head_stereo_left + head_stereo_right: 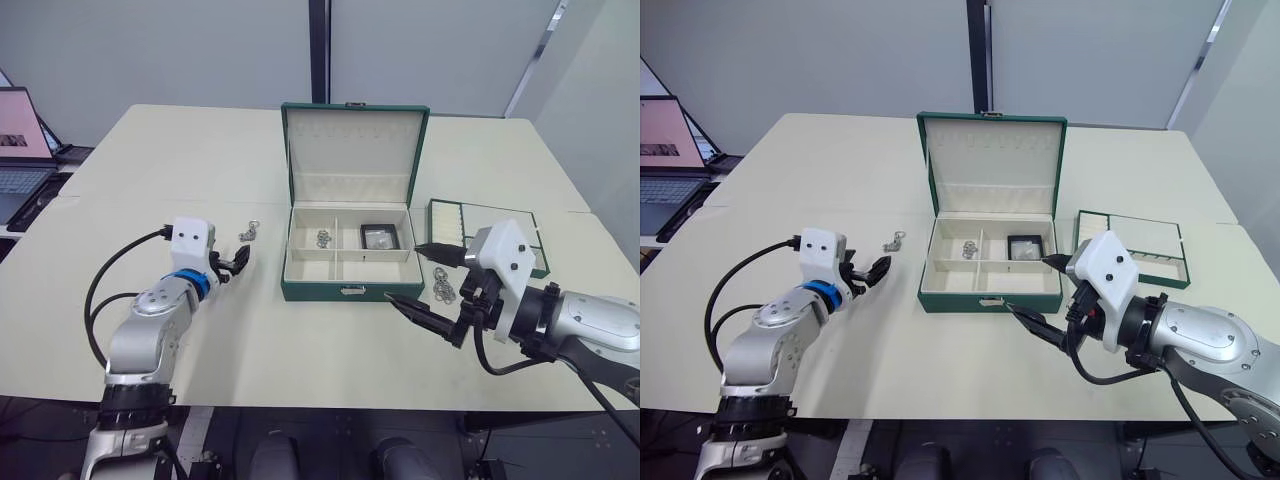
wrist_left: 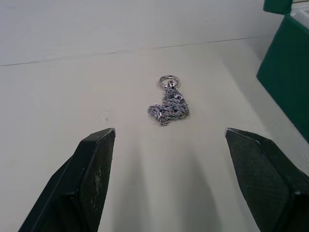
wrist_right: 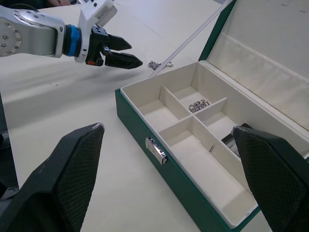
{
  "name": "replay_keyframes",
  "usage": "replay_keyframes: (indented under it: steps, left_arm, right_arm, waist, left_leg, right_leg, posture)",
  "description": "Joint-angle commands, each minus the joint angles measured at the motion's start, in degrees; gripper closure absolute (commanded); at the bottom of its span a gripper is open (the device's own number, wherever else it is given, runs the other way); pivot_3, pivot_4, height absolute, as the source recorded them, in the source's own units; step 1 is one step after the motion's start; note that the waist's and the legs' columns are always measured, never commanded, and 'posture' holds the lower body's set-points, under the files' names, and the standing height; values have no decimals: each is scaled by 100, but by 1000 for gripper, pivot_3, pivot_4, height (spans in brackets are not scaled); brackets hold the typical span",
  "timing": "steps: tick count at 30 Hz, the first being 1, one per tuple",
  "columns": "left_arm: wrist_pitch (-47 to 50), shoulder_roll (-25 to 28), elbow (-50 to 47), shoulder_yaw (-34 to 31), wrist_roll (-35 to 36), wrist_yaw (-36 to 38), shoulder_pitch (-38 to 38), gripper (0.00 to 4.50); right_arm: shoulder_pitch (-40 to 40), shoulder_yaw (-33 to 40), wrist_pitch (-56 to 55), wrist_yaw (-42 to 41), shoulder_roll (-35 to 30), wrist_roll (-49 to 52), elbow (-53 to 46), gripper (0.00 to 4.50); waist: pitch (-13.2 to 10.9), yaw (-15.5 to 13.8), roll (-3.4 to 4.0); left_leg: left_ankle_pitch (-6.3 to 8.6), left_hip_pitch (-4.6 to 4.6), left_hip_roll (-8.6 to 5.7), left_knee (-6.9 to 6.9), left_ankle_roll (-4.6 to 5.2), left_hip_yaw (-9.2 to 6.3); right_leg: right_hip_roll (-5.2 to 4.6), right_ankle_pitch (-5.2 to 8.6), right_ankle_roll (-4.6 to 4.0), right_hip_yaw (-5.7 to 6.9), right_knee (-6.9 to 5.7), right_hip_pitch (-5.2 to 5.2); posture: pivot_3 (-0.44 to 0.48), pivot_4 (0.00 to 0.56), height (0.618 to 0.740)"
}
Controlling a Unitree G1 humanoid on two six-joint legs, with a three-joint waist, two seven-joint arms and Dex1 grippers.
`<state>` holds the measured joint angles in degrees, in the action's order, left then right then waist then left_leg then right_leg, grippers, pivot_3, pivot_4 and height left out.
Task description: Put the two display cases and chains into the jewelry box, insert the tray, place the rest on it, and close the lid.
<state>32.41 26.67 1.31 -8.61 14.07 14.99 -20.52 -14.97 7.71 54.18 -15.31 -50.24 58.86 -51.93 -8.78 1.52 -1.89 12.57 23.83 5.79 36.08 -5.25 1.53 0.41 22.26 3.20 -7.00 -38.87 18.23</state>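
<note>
The left gripper (image 1: 237, 263) has its jaws spread and empty, and the loose chain (image 1: 247, 231) lies on the table (image 1: 150, 170) just ahead of them, left of the jewelry box (image 1: 347, 255). The left arm is clearly nearer to it. The right gripper (image 1: 422, 275), also spread and empty, hovers at the box's right front corner.

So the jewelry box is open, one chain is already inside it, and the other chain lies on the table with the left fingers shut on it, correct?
Not quite. In the left wrist view the left gripper is open, its fingers apart and short of the chain on the table. The rest is correct.
</note>
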Motion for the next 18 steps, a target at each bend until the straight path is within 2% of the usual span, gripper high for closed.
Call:
replay_keyframes:
  steps: [1, 5, 18]
  left_arm:
    - [-282, -36, 299, -1, -170, -27, -257, 738]
    - [-346, -91, 651, 107, -247, 54, -507, 48]
    - [-858, -414, 1913, 420, -717, -14, -1201, 48]
  right_arm:
    - [-83, 95, -89, 44, -29, -41, -94, 0]
    - [-180, 75, -55, 114, -18, 1, -89, 0]
    - [-359, 90, 42, 281, -66, 154, -61, 0]
  waist:
    - [0, -3, 0]
    - [0, -8, 0]
    - [0, -27, 0]
  left_leg:
    - [-3, 0, 0, 0, -6, 1]
    - [-7, 1, 0, 0, -12, 1]
    - [-8, 2, -1, 1, -13, 2]
  right_leg:
    - [0, 0, 0, -1, 0, 0]
    - [-1, 0, 0, 0, 0, 0]
    - [-1, 0, 1, 2, 0, -2]
  posture:
    - [0, 150, 740]
    - [0, 150, 740]
    - [0, 150, 740]
